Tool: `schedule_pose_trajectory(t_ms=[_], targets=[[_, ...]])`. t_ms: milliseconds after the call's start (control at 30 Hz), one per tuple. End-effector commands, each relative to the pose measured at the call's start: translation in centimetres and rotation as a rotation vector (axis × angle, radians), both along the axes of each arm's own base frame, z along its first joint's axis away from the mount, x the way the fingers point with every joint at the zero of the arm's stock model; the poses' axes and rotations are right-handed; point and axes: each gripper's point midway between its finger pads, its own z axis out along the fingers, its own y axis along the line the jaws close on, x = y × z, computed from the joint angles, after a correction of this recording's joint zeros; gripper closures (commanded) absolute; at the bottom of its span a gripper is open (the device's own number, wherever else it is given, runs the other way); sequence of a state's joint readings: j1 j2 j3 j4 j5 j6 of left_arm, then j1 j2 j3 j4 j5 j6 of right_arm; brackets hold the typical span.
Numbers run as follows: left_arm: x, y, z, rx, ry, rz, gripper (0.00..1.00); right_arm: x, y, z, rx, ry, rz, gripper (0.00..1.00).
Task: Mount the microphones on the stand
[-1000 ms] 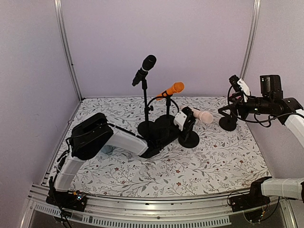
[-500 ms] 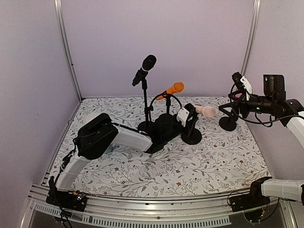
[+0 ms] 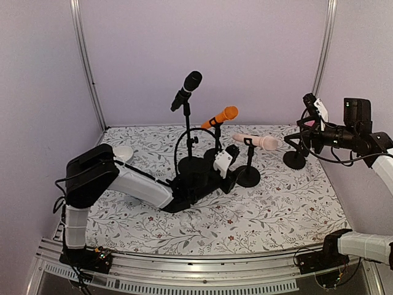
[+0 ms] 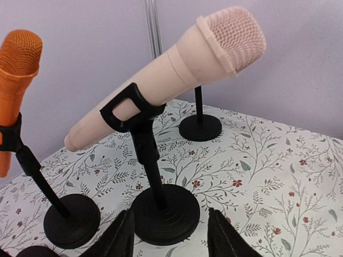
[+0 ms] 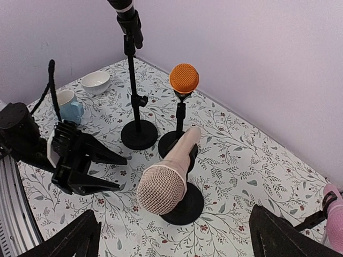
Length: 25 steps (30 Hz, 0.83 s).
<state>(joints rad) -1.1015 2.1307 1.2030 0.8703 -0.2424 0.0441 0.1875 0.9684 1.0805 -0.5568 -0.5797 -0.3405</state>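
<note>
Beige-pink microphone: clipped into its stand, head angled up. Left end effector: spread, holding nothing, low before the base. Best withdrawn straight back, slowly, clear of the base and the orange microphone beside it.

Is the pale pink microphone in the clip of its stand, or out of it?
In: the pale pink microphone lies tilted, head up, gripped by the black clip on top of its stand.

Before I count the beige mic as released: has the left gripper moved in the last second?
Yes. The left gripper has pulled back leftward, away from the black stand base under the beige microphone.
</note>
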Motion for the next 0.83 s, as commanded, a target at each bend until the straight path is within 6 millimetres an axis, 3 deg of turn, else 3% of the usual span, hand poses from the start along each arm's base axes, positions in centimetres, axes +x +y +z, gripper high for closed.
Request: schedule_pose_trajectory(t_ms=[0, 133, 267, 300, 333, 467, 600, 800], targets=[[-3.2, 2.5, 5.1, 0.009, 0.049, 0.062, 0.49, 0.8, -1.3, 0.4, 0.013, -0.076, -0.084, 0.01], [-5.2, 5.0, 7.7, 0.061, 0.174, 0.111, 0.45, 3.4, -3.3, -0.8, 0.072, -0.077, -0.27, 0.01], [-5.8, 9.4, 8.9, 0.067, 0.239, 0.218, 0.4, 5.2, -5.3, -0.9, 0.131, -0.07, -0.436, 0.01], [-6.0, 10.6, 9.4, 0.057, 0.242, 0.241, 0.18, 5.2, -5.4, -0.7, 0.141, -0.072, -0.445, 0.01], [-6.1, 11.9, 9.9, 0.042, 0.237, 0.272, 0.03, 5.1, -5.5, -0.5, 0.148, -0.075, -0.449, 0.01], [-6.3, 16.7, 13.0, -0.045, 0.199, 0.36, 0.01, 4.8, -6.0, -0.1, 0.147, -0.092, -0.47, 0.01], [-5.3, 19.7, 13.4, -0.064, 0.168, 0.458, 0.01, 4.0, -5.5, 0.5, 0.145, -0.079, -0.428, 0.01], [-4.2, 21.0, 13.1, -0.047, 0.159, 0.517, 0.01, 2.7, -4.8, 3.2, 0.143, -0.104, -0.368, 0.01]])
